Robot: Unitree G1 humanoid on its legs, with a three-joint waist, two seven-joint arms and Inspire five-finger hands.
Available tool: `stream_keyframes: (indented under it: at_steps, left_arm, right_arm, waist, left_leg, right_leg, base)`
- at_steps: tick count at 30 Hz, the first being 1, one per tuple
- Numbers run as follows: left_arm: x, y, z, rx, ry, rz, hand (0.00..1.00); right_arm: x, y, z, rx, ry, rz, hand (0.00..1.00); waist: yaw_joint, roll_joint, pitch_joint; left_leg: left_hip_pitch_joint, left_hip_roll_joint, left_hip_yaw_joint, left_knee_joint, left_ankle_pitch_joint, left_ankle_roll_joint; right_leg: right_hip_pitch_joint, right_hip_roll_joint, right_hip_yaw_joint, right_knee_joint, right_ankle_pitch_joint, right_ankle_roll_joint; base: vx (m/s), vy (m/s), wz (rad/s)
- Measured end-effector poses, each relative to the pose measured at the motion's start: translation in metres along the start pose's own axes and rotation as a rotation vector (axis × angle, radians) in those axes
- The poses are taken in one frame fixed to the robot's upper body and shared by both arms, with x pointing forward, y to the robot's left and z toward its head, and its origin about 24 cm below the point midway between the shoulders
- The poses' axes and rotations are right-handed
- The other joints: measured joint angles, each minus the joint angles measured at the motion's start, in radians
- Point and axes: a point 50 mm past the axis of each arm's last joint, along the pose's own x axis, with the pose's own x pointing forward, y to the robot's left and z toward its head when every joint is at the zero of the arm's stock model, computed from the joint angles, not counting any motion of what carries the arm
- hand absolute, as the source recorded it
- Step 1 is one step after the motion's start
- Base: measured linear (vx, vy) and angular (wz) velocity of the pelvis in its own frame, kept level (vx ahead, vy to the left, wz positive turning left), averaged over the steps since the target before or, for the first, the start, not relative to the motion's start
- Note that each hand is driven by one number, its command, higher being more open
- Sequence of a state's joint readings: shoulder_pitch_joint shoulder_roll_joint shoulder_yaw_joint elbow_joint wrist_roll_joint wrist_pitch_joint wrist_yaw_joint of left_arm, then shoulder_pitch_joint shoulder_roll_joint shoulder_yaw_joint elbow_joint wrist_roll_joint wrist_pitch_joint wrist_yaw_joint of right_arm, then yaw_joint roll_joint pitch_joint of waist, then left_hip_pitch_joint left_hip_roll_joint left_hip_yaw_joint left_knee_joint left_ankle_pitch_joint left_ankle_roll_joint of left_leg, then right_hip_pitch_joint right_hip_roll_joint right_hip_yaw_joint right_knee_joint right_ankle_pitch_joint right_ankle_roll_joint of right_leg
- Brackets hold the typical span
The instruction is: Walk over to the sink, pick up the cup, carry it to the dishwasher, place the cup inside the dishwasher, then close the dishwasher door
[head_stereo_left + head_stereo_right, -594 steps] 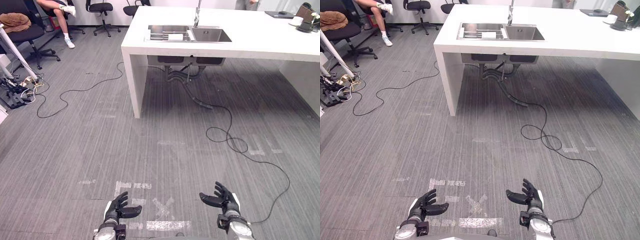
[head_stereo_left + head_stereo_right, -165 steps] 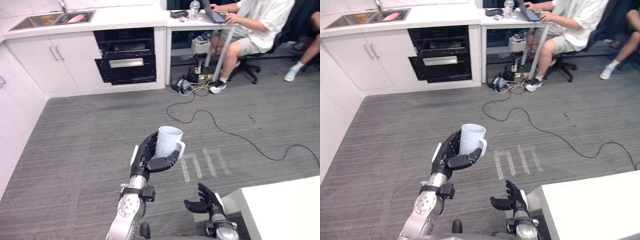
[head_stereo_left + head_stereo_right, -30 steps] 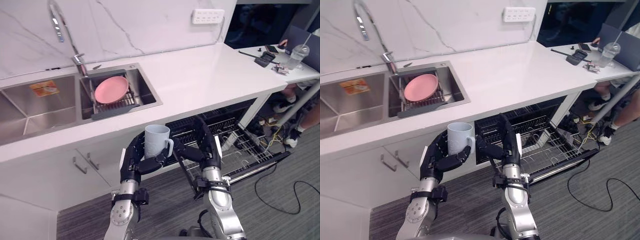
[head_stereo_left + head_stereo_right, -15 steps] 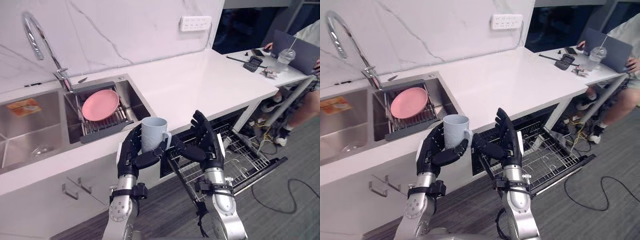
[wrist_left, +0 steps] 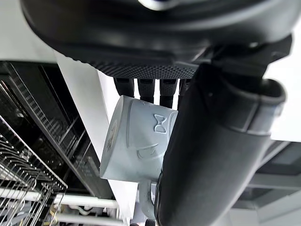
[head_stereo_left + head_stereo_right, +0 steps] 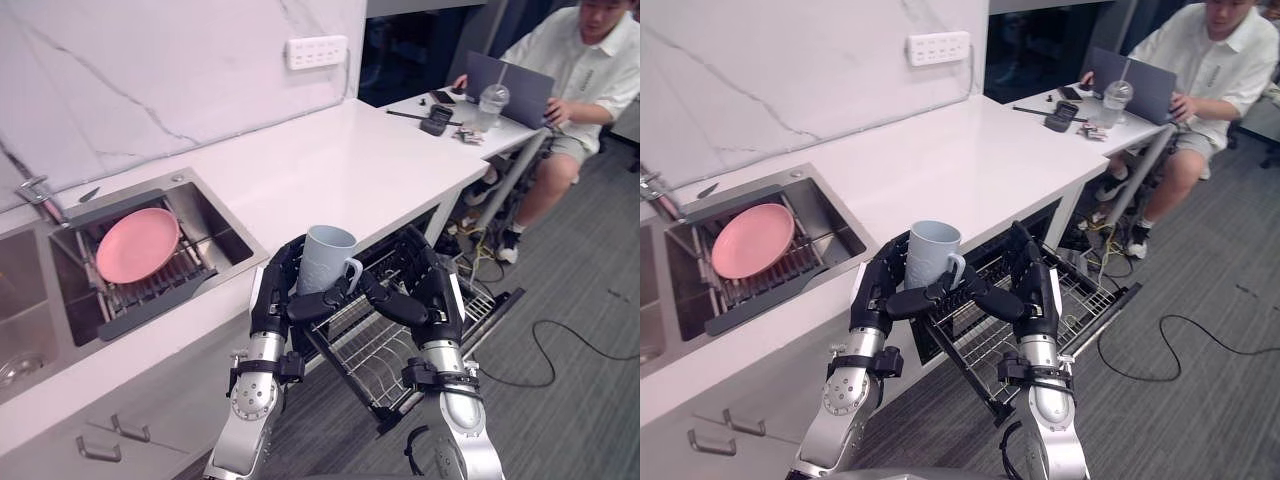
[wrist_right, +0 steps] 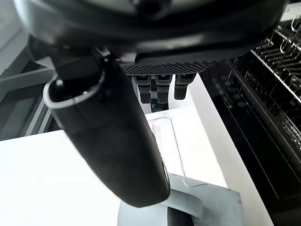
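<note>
A pale blue-grey cup (image 6: 325,258) stands upright in my left hand (image 6: 272,298), fingers curled round its side and the thumb across its front; it also shows in the left wrist view as the cup (image 5: 136,146). I hold it above the front edge of the white counter (image 6: 330,170), over the open dishwasher (image 6: 400,335) with its wire rack pulled out. My right hand (image 6: 428,295) is open just right of the cup, its thumb (image 7: 108,132) reaching to the cup's handle (image 7: 188,207).
A pink plate (image 6: 137,243) lies on a rack in the sink (image 6: 215,235) to my left. The lowered dishwasher door (image 6: 495,300) juts over the floor. A person (image 6: 570,70) sits at a desk with a laptop at the right; a cable (image 6: 575,350) loops on the floor.
The camera has swung to the right, so the sink slid left and the seated person came into sight. Both hands have risen and turned since the first pictures, the left now closed round the cup, the right hand now close by the cup's handle.
</note>
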State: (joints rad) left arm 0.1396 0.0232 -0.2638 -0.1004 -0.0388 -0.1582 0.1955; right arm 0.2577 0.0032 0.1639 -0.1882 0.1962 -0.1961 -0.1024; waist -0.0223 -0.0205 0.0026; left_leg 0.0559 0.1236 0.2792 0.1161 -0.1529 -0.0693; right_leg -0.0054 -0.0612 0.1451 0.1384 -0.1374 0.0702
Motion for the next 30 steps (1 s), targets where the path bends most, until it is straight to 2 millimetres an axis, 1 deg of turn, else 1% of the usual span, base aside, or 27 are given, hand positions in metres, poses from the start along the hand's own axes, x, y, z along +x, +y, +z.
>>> stream_keyframes:
  at_steps: [4,10,15,17,21,27,30]
  left_arm:
    - [0.003,0.0,-0.002,0.005,0.005,0.007,0.3]
    - [0.002,0.001,-0.014,0.017,0.057,0.01,0.3]
    - [0.002,0.0,-0.017,0.02,0.071,0.004,0.3]
    - [0.003,0.0,-0.02,0.024,0.082,0.002,0.3]
    - [0.006,-0.003,-0.017,0.024,0.071,-0.015,0.3]
    - [0.013,-0.016,-0.01,0.017,0.036,-0.08,0.3]
    - [0.012,-0.02,-0.01,0.013,0.036,-0.098,0.3]
  right_arm:
    - [0.0,0.001,0.0,0.02,0.002,0.027,0.9]
    - [-0.001,0.01,-0.002,0.05,0.016,0.096,0.9]
    - [-0.002,0.011,-0.003,0.05,0.022,0.112,0.9]
    - [-0.002,0.011,-0.004,0.047,0.025,0.116,0.9]
    - [-0.003,0.009,-0.006,0.038,0.036,0.119,0.9]
    - [-0.002,0.007,-0.008,0.069,0.05,0.112,0.9]
    - [-0.001,0.004,-0.014,0.063,0.073,0.101,0.9]
  waist:
    - [0.0,0.015,-0.016]
    - [-0.004,0.018,-0.032]
    - [-0.004,0.023,-0.036]
    - [-0.003,0.023,-0.036]
    - [-0.005,0.023,-0.037]
    - [-0.004,0.026,-0.039]
    - [-0.004,0.026,-0.039]
  left_leg:
    - [0.005,-0.002,0.029,-0.008,0.002,0.003]
    - [0.009,-0.007,0.042,-0.008,0.008,0.012]
    - [0.002,-0.01,0.044,-0.007,0.015,0.024]
    - [-0.008,-0.019,0.033,-0.007,0.016,0.031]
    - [-0.023,-0.027,0.03,-0.006,0.023,0.039]
    - [-0.038,-0.036,0.019,-0.004,0.027,0.044]
    - [-0.046,-0.04,0.017,-0.003,0.029,0.045]
  right_leg:
    - [0.003,-0.002,0.026,-0.044,0.04,0.008]
    - [0.003,-0.006,0.046,-0.065,0.055,0.016]
    - [0.002,-0.006,0.062,-0.091,0.088,0.018]
    - [-0.005,-0.008,0.074,-0.108,0.106,0.021]
    - [-0.018,-0.012,0.085,-0.113,0.12,0.024]
    - [-0.026,-0.021,0.076,-0.12,0.124,0.027]
    - [-0.028,-0.026,0.073,-0.12,0.125,0.03]
  base:
    - [-0.02,0.035,-0.21]
    - [-0.06,-0.001,-0.09]
    - [-0.09,-0.017,-0.09]
    - [-0.11,-0.007,-0.16]
    - [-0.06,-0.01,-0.08]
    - [-0.03,-0.011,0.05]
    - [0.0,-0.001,0.02]
